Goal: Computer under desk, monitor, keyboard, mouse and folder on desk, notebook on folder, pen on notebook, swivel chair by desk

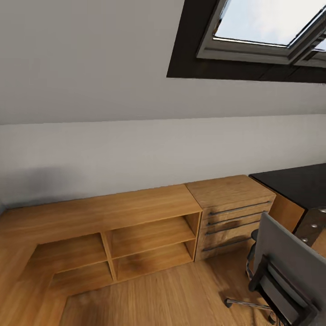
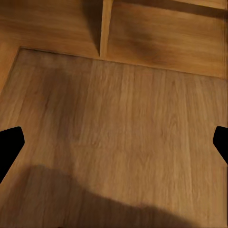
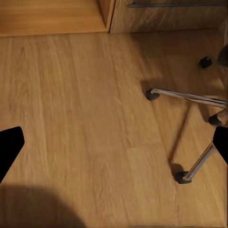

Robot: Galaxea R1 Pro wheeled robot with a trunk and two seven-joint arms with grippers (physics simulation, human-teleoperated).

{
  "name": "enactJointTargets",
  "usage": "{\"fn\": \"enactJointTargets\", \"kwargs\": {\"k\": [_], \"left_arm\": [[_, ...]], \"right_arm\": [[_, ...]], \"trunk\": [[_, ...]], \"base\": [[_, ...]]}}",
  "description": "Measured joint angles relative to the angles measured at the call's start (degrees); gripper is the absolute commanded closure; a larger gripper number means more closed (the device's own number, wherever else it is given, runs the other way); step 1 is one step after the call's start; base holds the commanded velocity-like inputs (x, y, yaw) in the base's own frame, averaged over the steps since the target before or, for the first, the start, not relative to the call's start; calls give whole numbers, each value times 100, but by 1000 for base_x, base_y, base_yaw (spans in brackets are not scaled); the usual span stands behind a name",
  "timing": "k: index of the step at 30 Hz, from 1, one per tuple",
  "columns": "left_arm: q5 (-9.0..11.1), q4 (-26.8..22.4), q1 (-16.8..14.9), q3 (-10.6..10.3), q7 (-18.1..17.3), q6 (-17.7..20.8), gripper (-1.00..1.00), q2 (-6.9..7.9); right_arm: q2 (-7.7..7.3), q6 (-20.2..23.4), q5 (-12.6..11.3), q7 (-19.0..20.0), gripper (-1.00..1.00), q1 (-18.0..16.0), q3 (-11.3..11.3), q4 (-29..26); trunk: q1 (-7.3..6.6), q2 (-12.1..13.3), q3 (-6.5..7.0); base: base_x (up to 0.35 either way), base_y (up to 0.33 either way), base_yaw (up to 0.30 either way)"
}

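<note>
Swivel chair (image 1: 290,267), grey-upholstered with a tall back and black armrests, stands at the lower right of the head view on the pale wood plank floor (image 1: 158,299); its back faces the camera and one chrome leg with a black castor reaches out to its left. Just behind it, at the right edge, is a corner of the glossy black desk (image 1: 296,183), with what look like round silver knobs on a dark drawer front below the top, though that part is small and partly hidden by the chair. Beside the desk, against the white wall, stands a light-wood drawer chest (image 1: 231,213) with dark bar handles, and touching its left side a low open light-wood shelf unit (image 1: 113,226) with four compartments. Above, a dark-framed skylight (image 1: 267,31) is set in the sloping ceiling.

In the right wrist view the chair's chrome star base (image 3: 190,97) spreads over the floor, its black castors resting on the planks, with the bottom of the drawer chest and the shelf unit beyond. The right gripper (image 3: 114,145) hangs above bare floor, its two black fingertips (image 3: 9,147) far apart at opposite edges, holding nothing.

In the left wrist view the left gripper (image 2: 114,145) is likewise spread wide over bare planks, gripping nothing, with the lower compartments and upright divider of the shelf unit (image 2: 107,26) ahead of it.
</note>
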Motion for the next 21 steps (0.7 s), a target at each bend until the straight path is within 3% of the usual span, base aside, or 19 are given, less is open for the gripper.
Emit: {"fn": "enactJointTargets", "kwargs": {"k": [16, 21], "left_arm": [[8, 0, 0, 2, 3, 0, -100, 6], [9, 0, 0, -1, 1, -1, -100, 2]], "right_arm": [[0, -2, 0, 7, -100, 0, 8, 0], [0, -1, -1, 8, -100, 0, 8, 0]], "trunk": [[0, 0, 0], [-2, -1, 0]], "base": [[2, 2, -270], [136, 116, -270]]}}
